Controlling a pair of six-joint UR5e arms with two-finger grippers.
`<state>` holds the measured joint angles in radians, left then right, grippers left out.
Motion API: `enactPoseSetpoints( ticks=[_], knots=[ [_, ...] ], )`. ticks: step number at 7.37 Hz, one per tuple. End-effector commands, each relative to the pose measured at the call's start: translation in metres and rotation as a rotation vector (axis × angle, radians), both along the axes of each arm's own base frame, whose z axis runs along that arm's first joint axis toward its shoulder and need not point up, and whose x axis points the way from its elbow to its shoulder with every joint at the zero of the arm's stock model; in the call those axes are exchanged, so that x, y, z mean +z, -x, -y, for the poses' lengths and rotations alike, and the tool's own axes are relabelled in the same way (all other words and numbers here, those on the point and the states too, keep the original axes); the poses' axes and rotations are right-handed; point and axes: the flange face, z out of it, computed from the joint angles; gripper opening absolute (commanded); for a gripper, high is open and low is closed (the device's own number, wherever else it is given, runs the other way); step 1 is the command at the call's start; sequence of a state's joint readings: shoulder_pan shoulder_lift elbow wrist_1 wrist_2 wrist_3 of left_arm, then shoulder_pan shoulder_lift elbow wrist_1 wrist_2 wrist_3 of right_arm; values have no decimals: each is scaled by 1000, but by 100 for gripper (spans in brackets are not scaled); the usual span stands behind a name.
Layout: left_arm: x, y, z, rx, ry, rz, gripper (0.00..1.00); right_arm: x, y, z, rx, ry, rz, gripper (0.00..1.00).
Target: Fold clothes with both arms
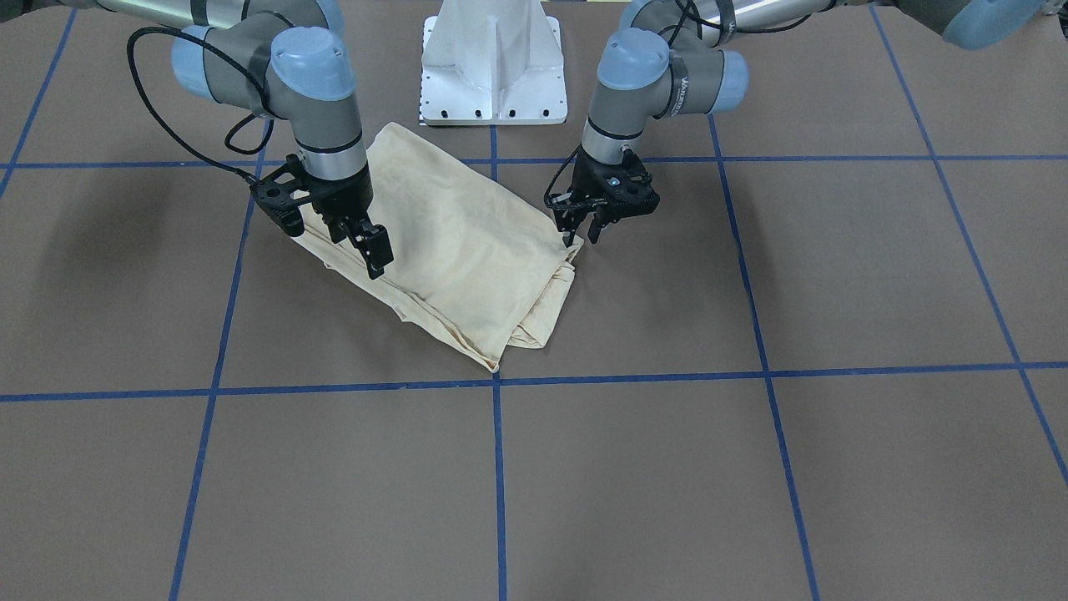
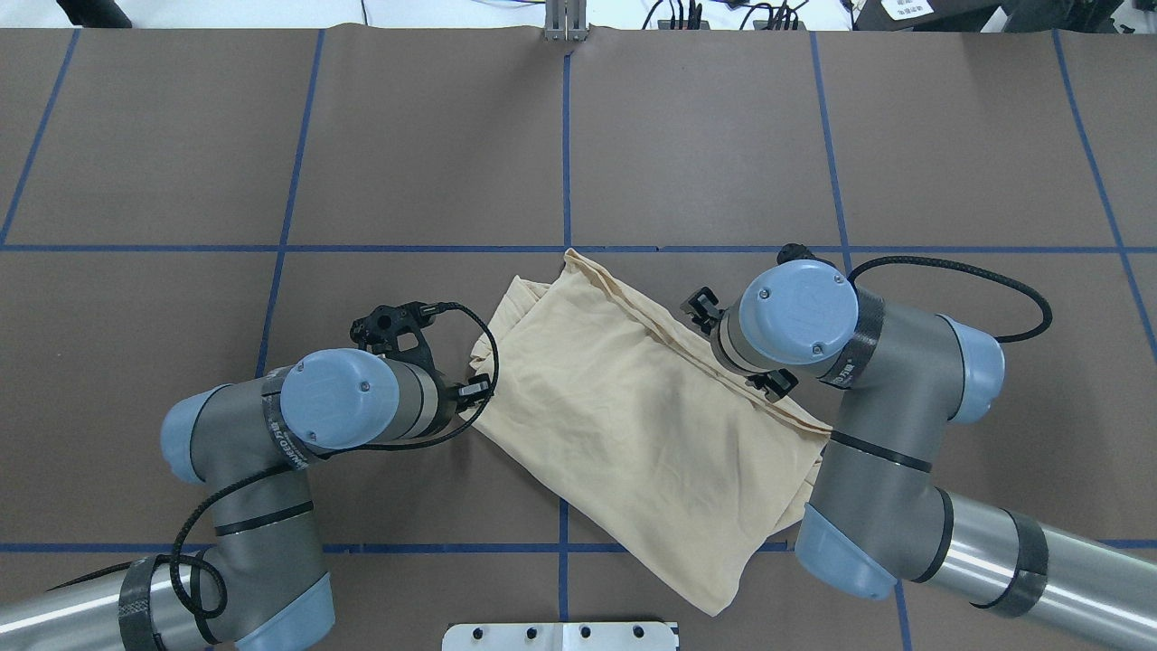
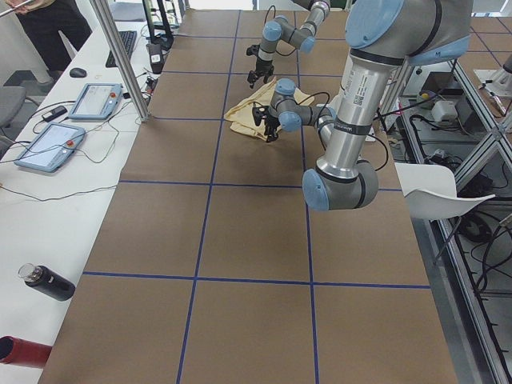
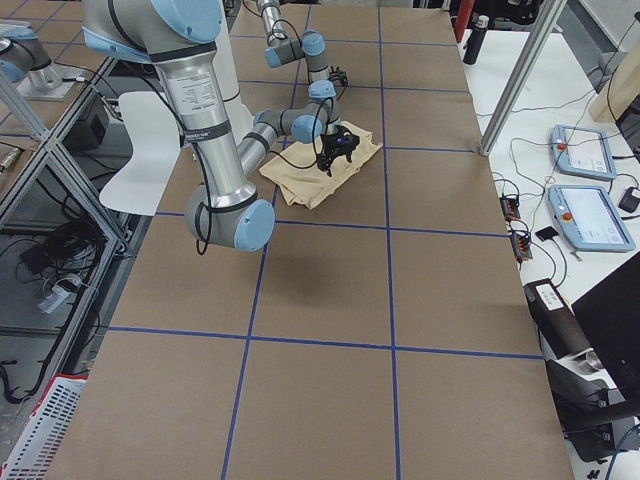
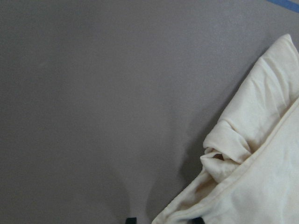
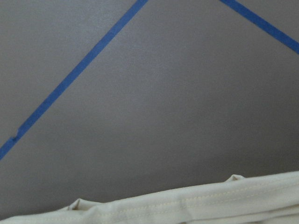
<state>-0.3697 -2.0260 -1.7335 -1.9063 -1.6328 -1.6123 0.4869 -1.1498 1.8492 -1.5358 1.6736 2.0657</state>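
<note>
Left arm (image 2: 339, 398), right arm (image 2: 890, 389): grey tubular links, silver upper tubes, light-blue round joint caps with small screws, black bands bearing white lettering, looped black braided cables. Left gripper (image 1: 582, 237), right gripper (image 1: 375, 255): black, two-fingered. Pedestal base (image 1: 494, 63): white, bolted.

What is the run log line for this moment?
T-shirt: folded, lying flat | left gripper: jaws open, beside one edge | right gripper: above opposite edge, jaws state unclear

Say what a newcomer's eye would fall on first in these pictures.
A folded cream shirt lies on the brown table, close before the white base. The left gripper hangs at one edge of it, the right gripper over the opposite edge.
</note>
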Motion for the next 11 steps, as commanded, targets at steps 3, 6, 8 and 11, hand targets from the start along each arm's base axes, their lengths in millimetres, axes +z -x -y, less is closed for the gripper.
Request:
enactPoseSetpoints(
  ticks=[3,6,8,11],
  knots=[
    [-9,-1,1,-3,-11,-21,0,4,3,0,-2,4,-8,100],
    [-17,19,22,-47,-19,-31,0,13,7,2,-7,8,-21,100],
    [-8,61,85,-60,-169,47,0,12,6,3,-8,4,-20,100],
    [34,82,232,-199,-298,63,0,-6,-14,21,3,20,38,100]
  ],
)
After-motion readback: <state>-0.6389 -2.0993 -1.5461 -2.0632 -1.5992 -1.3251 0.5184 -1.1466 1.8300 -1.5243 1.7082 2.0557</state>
